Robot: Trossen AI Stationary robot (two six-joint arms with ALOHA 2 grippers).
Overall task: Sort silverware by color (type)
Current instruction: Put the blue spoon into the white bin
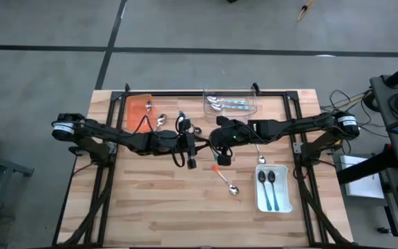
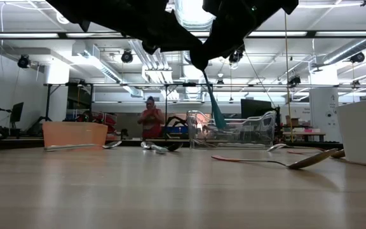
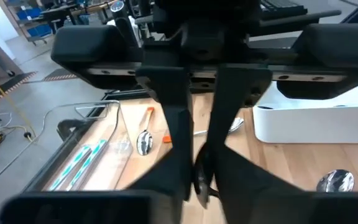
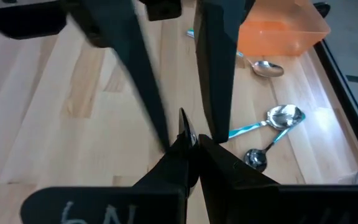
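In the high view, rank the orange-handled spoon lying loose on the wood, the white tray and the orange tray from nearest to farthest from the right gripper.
From the right gripper, near table centre:
1. Orange-handled spoon, just toward the front edge.
2. White tray, front right corner area.
3. Orange tray, back left, beyond the left gripper.

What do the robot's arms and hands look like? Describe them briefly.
Both arms are dark, slim and jointed, with a pale round cap at each shoulder end. Black cables loop beside the left hand. The right hand also ends in two flat, tapering black fingers.
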